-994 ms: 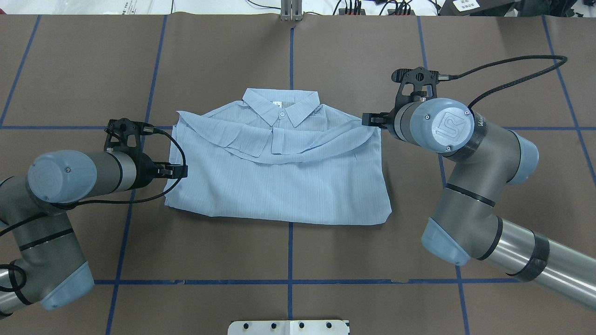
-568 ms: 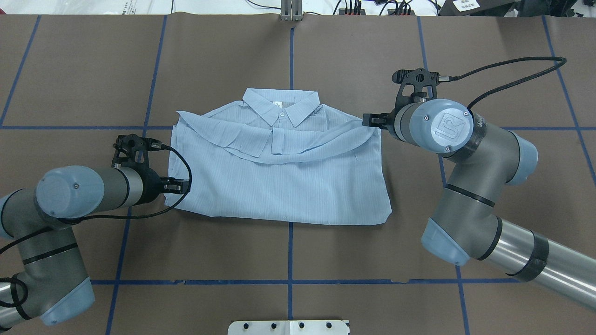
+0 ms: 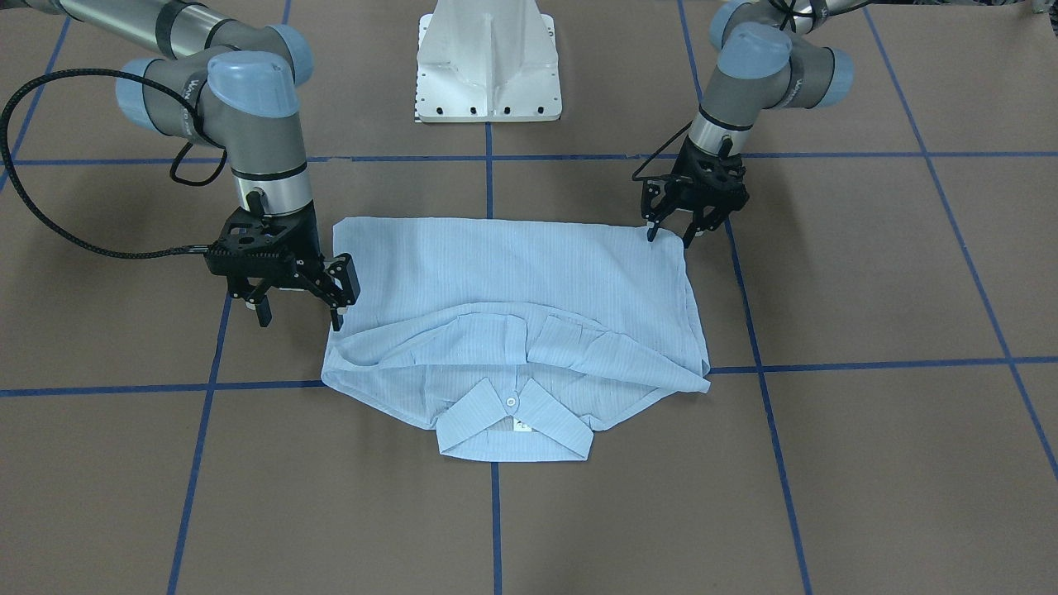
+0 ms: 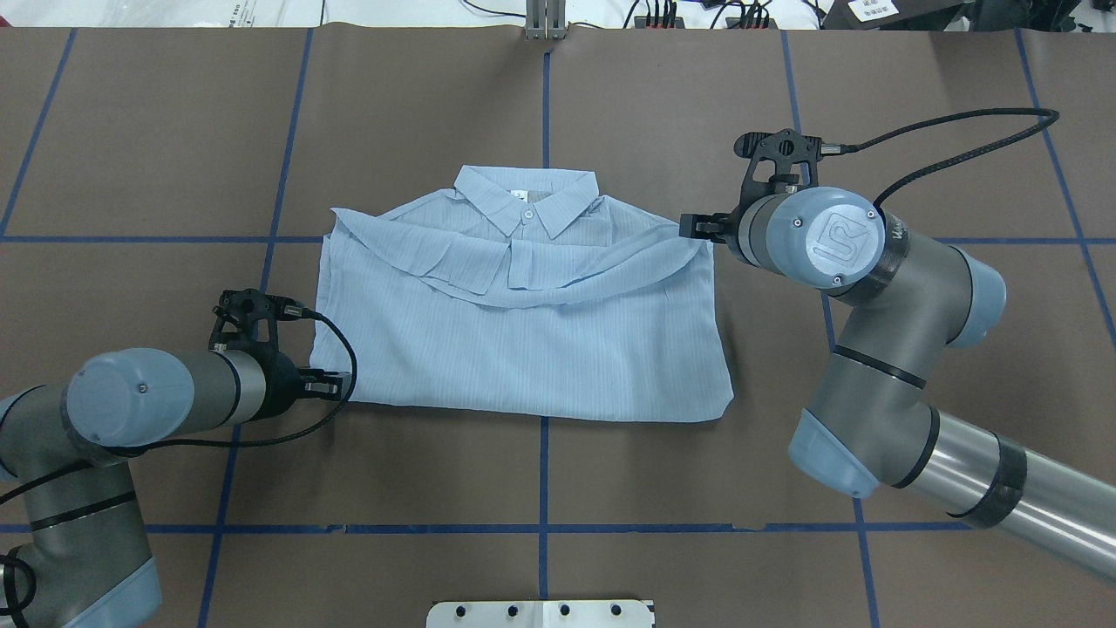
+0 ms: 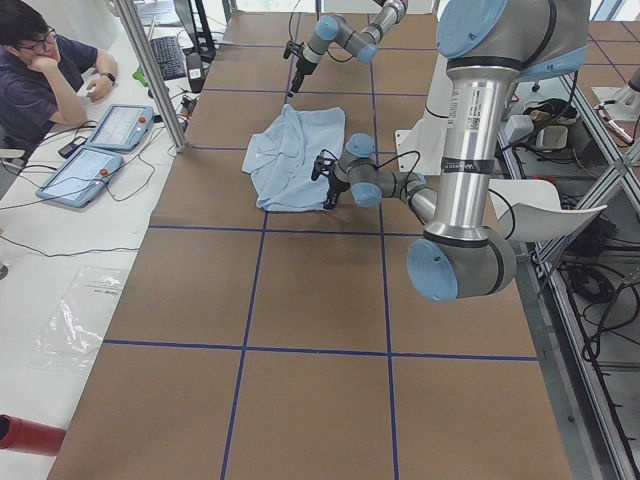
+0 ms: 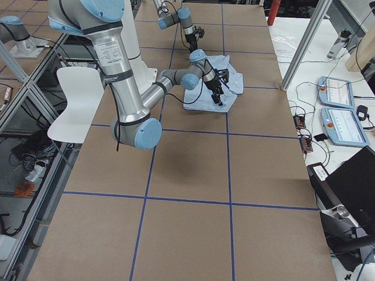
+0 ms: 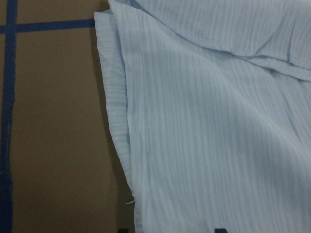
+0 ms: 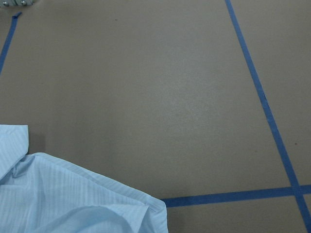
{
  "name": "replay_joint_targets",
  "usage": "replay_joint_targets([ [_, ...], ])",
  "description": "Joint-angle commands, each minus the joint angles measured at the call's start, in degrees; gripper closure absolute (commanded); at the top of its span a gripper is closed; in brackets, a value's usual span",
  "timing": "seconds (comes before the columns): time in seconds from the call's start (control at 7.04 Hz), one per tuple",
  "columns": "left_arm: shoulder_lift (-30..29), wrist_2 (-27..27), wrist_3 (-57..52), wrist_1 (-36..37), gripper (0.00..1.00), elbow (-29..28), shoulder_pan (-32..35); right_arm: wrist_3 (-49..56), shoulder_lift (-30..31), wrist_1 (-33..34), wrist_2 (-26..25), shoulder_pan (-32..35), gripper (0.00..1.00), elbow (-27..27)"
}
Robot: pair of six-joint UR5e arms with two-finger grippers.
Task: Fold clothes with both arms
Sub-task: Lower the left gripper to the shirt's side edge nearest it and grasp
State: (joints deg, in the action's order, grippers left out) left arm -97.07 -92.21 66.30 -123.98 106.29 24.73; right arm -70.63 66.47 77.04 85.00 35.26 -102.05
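The clothes are one light-blue shirt (image 4: pixel 523 331) lying flat mid-table, collar (image 4: pixel 527 196) on the far side, sleeves folded across the chest. It also shows as shirt (image 3: pixel 512 273). My left gripper (image 4: pixel 336 384) hovers open at the shirt's near-left corner; in the front-facing view the left gripper (image 3: pixel 669 238) has its fingers spread over that corner. My right gripper (image 4: pixel 690 227) stands open beside the shirt's right shoulder edge, and there the right gripper (image 3: pixel 301 322) holds nothing. The left wrist view is mostly shirt (image 7: pixel 218 121); the right wrist view catches only a shirt corner (image 8: pixel 73 199).
The brown table (image 4: pixel 558 488) carries a grid of blue tape lines. The white pedestal base (image 3: pixel 488 66) stands at the robot's side. A person (image 5: pixel 40 70) sits at a side desk with tablets (image 5: pixel 95 150). A white chair (image 6: pixel 79 99) stands beside the table.
My left arm has slid toward the robot along the shirt's left edge, down to its near-left corner. The right arm and the shirt have not moved.
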Motion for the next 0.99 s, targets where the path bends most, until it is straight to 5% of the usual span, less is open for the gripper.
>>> replay_joint_targets([
  [0.0,-0.1,0.1,2.2,0.0,1.0,0.1,-0.4,0.0,0.1,0.0,0.0,-0.1,0.0,0.0],
  [0.43,0.3,0.1,1.5,0.1,1.0,-0.3,0.6,-0.1,0.0,0.0,-0.4,-0.5,0.0,0.1],
  [0.85,0.0,0.1,-10.2,0.5,1.0,-3.2,9.6,-0.1,-0.6,-0.1,-0.5,-1.0,0.0,1.1],
])
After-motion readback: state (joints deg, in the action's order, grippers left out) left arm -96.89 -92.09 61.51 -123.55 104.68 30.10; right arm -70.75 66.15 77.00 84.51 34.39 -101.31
